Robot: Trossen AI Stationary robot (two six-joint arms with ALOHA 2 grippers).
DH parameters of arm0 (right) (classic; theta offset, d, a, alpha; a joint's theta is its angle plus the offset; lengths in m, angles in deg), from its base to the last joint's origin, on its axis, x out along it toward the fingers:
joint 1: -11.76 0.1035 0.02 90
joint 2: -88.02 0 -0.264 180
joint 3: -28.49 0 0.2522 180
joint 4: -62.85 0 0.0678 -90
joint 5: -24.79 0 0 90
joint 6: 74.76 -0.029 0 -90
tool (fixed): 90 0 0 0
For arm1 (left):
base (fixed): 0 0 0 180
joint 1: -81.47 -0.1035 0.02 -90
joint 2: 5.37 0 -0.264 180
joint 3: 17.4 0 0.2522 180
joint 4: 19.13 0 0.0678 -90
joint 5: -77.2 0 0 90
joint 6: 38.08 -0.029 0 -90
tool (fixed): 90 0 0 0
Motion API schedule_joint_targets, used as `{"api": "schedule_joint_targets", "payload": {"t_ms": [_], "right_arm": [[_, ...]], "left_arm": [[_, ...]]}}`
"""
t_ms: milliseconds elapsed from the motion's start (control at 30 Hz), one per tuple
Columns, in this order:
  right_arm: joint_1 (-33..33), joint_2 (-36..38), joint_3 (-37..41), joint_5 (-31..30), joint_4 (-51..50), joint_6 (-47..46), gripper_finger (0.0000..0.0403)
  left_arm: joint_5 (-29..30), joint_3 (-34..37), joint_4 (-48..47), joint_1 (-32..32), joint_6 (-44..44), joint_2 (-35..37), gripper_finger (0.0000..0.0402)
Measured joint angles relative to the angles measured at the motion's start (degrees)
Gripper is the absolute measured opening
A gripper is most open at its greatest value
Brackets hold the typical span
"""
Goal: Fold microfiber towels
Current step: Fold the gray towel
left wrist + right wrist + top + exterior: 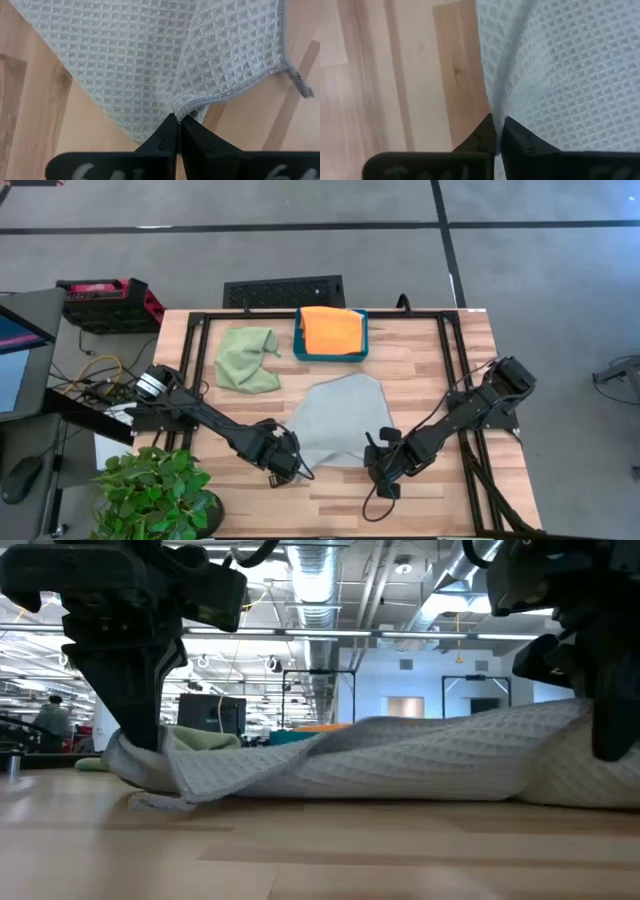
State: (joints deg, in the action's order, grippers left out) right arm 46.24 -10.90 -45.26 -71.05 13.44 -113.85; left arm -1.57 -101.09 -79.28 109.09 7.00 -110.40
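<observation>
While my left gripper (289,463) and right gripper (381,465) each pinched a near corner of the grey towel (338,418) below the teal tray (331,353), my wrist cameras saw my fingertips.

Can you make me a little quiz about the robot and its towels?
1. True or false: the orange towel lies in the teal tray.
2. Which towel do the left gripper and right gripper pinch? A green towel B grey towel C orange towel
3. Fill in: the green towel lies on the ____ table.

Key: 1 true; 2 B; 3 wooden.
</observation>
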Motion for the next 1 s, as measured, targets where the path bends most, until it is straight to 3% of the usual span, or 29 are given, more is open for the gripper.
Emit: {"api": "schedule_joint_targets", "payload": {"t_ms": [200,567,800,867,1000], "right_arm": [[-0.5,-0.5,0.0,0.2,0.6,0.0,0.0070],[-2.3,0.5,0.0,2.6,-1.6,-0.8,0.0154],[-3.5,7.1,0.0,0.9,-5.0,0.9,0.0180],[-3.5,9.6,0.0,-1.3,-5.6,1.9,0.0183],[-4.0,14.3,0.0,-8.1,-8.7,2.1,0.0185]], "left_arm": [[-0.5,0.0,1.9,0.0,-0.2,0.0,0.0016],[-1.5,0.0,2.6,0.0,0.7,0.0,0.0115],[-2.9,-2.9,1.7,0.4,-4.0,0.0,0.0126],[-1.5,-4.5,0.5,0.7,-5.7,0.0,0.0126],[7.1,-5.9,-1.1,0.6,-7.8,0.0,0.0126]]}}
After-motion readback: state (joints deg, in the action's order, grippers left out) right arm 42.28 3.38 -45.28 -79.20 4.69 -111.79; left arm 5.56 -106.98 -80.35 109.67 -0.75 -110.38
